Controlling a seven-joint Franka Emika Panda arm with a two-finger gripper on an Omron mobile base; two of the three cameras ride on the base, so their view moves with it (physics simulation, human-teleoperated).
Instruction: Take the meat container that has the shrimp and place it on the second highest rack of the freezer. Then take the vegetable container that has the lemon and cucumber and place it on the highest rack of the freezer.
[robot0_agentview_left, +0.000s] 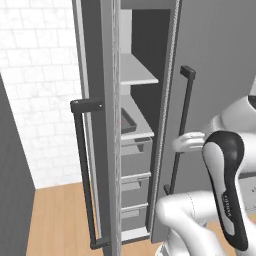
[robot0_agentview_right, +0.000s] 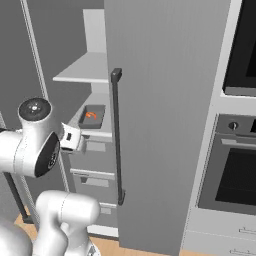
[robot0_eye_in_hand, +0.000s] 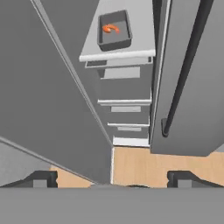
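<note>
The shallow grey meat container (robot0_eye_in_hand: 115, 29) with the small orange shrimp (robot0_eye_in_hand: 111, 29) inside sits on the lower pale shelf (robot0_eye_in_hand: 142, 33) of the tall grey freezer (robot0_agentview_right: 165, 100), above the grey drawers (robot0_eye_in_hand: 124, 83). The two-finger gripper (robot0_eye_in_hand: 111, 178) has its jaws wide open and holds nothing.

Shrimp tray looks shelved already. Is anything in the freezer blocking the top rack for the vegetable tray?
Nothing visible does. The top rack in the freezer shows bare, and the meat container with the shrimp sits one rack below.
</note>
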